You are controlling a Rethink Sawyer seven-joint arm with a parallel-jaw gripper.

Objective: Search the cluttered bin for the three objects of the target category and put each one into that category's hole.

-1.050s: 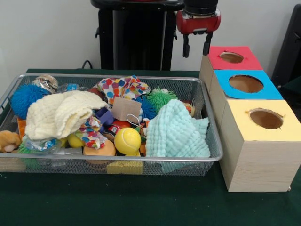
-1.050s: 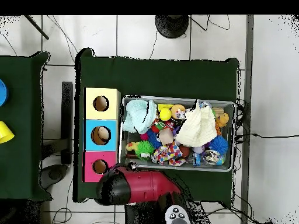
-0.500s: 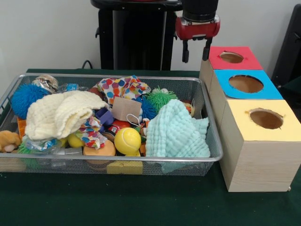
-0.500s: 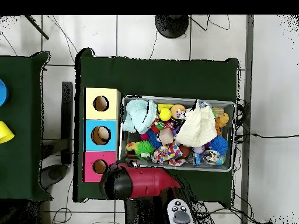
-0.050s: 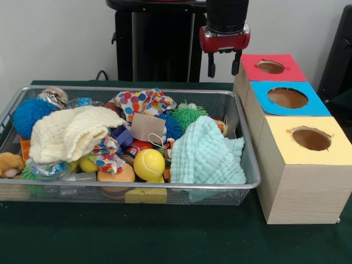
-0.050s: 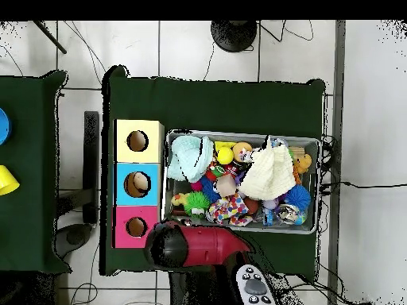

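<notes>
My gripper (image 5: 222, 65) hangs open and empty above the far right corner of the wire bin (image 5: 248, 181), just left of the red box (image 5: 273, 67). The overhead view shows only the red arm (image 6: 191, 246) at the bin's lower left; the fingers are hidden there. The bin (image 6: 321, 185) holds a mint cloth (image 5: 206, 155), a cream cloth (image 5: 71, 132), a polka-dot cloth (image 5: 144, 103), a yellow tennis ball (image 5: 149, 164), a green spiky ball (image 5: 187, 115) and a blue fuzzy ball (image 5: 28, 115). Right of the bin stand the red, blue (image 5: 288, 98) and yellow (image 5: 308, 139) boxes, each with a round hole.
A tan object lies inside the blue box's hole (image 6: 141, 183). A second green table (image 6: 28, 175) to the left in the overhead view carries a yellow object (image 6: 6, 180). A black stand base (image 6: 233, 34) sits beyond the table.
The gripper has moved down a little, still near the red box and the bin's far corner, staying open and empty. Bin contents have not moved.
</notes>
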